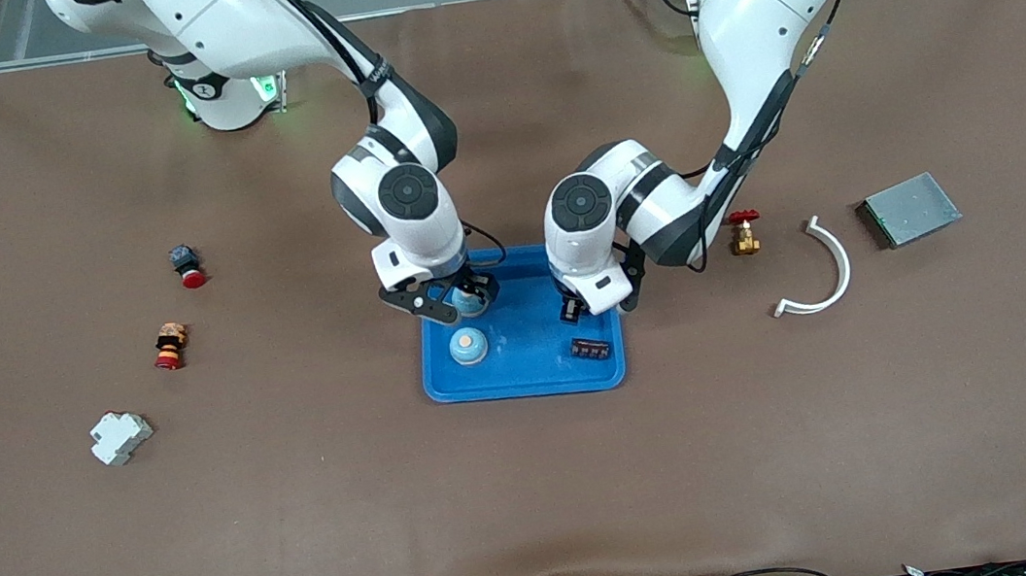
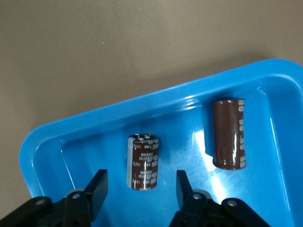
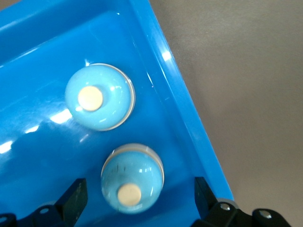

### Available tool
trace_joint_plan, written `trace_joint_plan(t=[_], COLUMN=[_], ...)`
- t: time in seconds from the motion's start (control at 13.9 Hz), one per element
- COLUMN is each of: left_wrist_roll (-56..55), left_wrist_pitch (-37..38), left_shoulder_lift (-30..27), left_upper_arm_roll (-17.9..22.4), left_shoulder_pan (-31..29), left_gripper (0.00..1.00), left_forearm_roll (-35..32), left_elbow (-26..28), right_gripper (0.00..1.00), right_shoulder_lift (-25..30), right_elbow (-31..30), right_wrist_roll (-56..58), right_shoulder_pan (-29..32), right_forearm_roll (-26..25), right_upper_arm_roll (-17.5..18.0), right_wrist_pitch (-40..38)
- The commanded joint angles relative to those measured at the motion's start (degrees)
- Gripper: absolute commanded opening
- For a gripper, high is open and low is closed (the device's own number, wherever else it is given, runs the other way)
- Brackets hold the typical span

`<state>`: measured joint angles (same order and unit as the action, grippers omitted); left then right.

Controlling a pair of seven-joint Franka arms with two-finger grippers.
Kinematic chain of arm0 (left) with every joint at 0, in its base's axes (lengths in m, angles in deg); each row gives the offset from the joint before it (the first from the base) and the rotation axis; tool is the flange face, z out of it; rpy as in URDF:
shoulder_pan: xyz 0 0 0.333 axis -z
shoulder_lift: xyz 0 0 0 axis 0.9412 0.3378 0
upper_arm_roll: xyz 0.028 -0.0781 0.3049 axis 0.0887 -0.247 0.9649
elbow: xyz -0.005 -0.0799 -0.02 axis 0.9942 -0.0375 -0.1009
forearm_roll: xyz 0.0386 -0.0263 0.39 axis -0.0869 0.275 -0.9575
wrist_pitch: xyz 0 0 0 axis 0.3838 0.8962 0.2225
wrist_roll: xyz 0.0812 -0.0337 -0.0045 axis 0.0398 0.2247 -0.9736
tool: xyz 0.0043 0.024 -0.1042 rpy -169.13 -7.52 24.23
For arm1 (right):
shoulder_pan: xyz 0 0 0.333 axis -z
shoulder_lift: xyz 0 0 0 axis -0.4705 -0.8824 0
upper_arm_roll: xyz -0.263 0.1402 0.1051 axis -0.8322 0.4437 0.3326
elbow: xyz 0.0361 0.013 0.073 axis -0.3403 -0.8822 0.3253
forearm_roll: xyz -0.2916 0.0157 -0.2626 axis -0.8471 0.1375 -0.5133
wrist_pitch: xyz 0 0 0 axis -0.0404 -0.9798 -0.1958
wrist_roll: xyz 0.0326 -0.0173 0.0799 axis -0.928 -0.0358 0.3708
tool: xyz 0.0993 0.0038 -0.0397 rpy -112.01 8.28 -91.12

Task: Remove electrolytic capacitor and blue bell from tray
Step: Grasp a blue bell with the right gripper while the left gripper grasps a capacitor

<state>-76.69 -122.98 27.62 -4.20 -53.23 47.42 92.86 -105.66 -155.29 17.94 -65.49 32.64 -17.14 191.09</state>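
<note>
1. I have both grippers above the tray [image 1: 524, 380], one at each end of its edge toward the robots' bases.
2. Left gripper [image 2: 140, 189]: fingers part-open, above the electrolytic capacitor [image 2: 143, 162] without visible contact. It holds nothing yet.
3. That capacitor lies flat between the fingers with its long axis running along them, so I judge they would close across its width. A second capacitor [image 2: 229, 134] lies beside it, outside the jaws.
4. Right gripper [image 3: 140, 201]: fingers wide open above the blue bell [image 3: 132, 177], untouched, in the tray corner. A second bell [image 3: 100, 97] sits clear of the jaws.
</note>
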Motion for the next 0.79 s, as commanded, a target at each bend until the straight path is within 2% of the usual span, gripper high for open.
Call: trace_joint_plan(t=[0.0,0.22,0.29,0.36,0.5,0.72], left_wrist_roll=[-1.55,-1.46,-1.55,-1.46,-0.76,2.39], left_wrist_pitch=[-0.38,-0.38,-0.38,-0.38,-0.2,0.33], left_shoulder_lift=[1.45,2.07,2.25,2.25,1.72,-1.69], left_upper_arm_roll=[0.45,0.53,0.71,0.8,0.8,0.62], left_shoulder_pan=[0.55,0.46,0.55,0.55,-0.06,-1.64], left_gripper=[0.63,0.61,0.52,0.38,0.02,0.0], left_forearm_roll=[-1.47,-1.47,-1.47,-1.47,-1.55,-1.47], left_elbow=[-0.65,-0.91,-0.91,-0.83,-0.91,-1.18], right_gripper=[1.0,1.0,1.0,1.0,1.0,1.0], right_shoulder_lift=[-2.52,-2.88,-3.23,-3.75,-4.9,-5.34], right_elbow=[2.95,2.86,2.95,3.12,3.21,3.3], right_wrist_roll=[-1.32,-1.41,-1.32,-1.41,-1.32,-1.32], right_shoulder_pan=[-0.64,-0.64,-0.64,-0.64,-0.64,-0.81], right_forearm_roll=[-1.57,-1.48,-1.57,-1.57,-1.57,-1.48], right_upper_arm_roll=[-0.58,-0.58,-0.66,-0.58,-0.58,-0.58], right_wrist_pitch=[0.23,1.64,1.82,2.17,4.1,4.1])
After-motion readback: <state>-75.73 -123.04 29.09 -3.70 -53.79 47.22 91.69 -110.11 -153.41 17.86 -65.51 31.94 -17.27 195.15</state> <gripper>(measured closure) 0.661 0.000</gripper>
